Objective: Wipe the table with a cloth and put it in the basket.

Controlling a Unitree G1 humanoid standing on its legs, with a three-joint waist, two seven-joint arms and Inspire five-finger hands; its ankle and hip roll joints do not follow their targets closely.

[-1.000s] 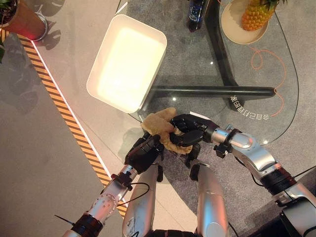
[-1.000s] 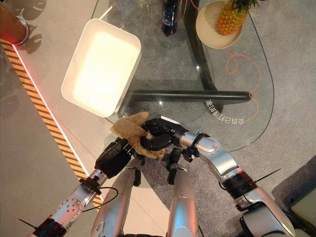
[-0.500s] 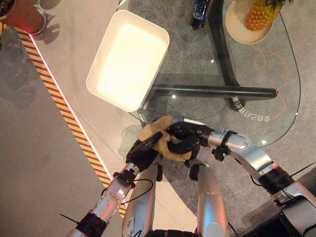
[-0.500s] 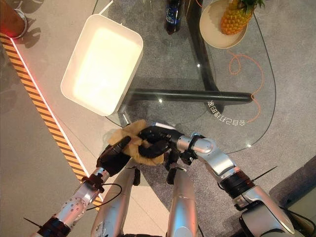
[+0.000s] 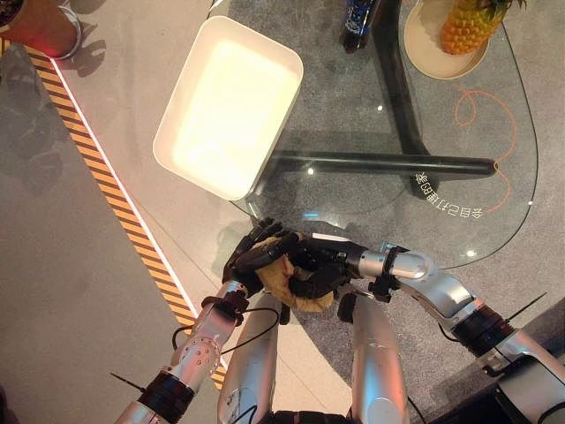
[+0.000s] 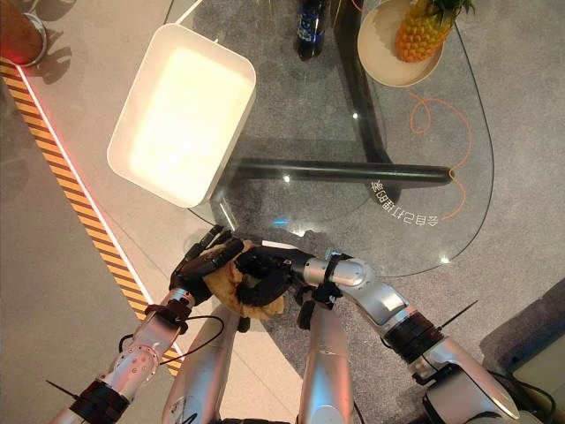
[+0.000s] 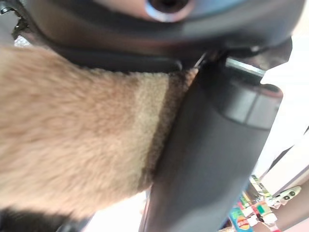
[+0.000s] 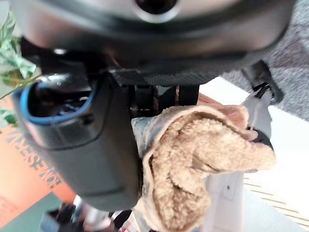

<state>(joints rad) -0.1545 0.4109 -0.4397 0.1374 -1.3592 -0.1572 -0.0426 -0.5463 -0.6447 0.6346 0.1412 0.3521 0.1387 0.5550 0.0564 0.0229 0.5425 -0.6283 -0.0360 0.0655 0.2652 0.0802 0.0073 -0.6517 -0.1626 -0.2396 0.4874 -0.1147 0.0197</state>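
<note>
A tan fluffy cloth [image 5: 290, 283] hangs bunched between my two hands just off the near-left edge of the glass table [image 5: 353, 124]. My right hand [image 5: 322, 265] is curled around it, and the right wrist view has the cloth [image 8: 193, 164] folded inside that hand [image 8: 82, 145]. From the left, my left hand [image 5: 252, 254] lies over the cloth's other side, and its own wrist view shows the cloth [image 7: 72, 140] pressed between palm and thumb [image 7: 207, 159]. The white rectangular basket [image 5: 207, 181] stands on the table's left end, beyond both hands.
A dark bottle [image 5: 357, 18] and a pineapple [image 5: 466, 26] on a round plate [image 5: 424, 49] stand at the table's far side. An orange cord [image 5: 494, 115] loops under the glass. Striped floor tape [image 5: 115, 190] runs along the left, with a pot [image 5: 40, 31] beyond it.
My right hand and the cloth have moved slightly toward me. My left hand has closed over the cloth that the right hand holds.
</note>
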